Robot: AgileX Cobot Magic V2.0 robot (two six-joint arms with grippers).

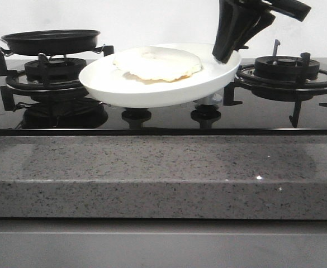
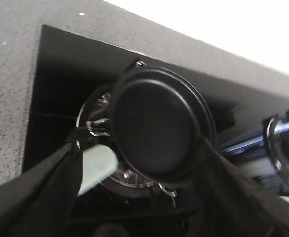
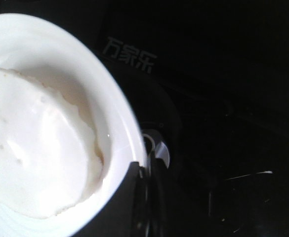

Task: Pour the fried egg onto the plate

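Note:
The white plate (image 1: 152, 92) hangs slightly tilted just above the middle of the black cooktop. The fried egg (image 1: 157, 62) lies on it, cream-white with tan edges. My right gripper (image 1: 223, 54) is shut on the plate's right rim. In the right wrist view a black finger (image 3: 122, 207) overlaps the plate's rim (image 3: 117, 113), with the egg (image 3: 35, 148) beside it. The black frying pan (image 1: 51, 40) sits empty on the left burner. My left gripper (image 2: 139, 148) is open above the pan (image 2: 156, 128), its pale green handle (image 2: 97, 165) by one finger. The left gripper is out of the front view.
The right burner grate (image 1: 286, 70) stands just right of the plate. Two control knobs (image 1: 136, 116) (image 1: 205, 114) sit under the plate. The speckled grey counter (image 1: 163, 178) runs along the front.

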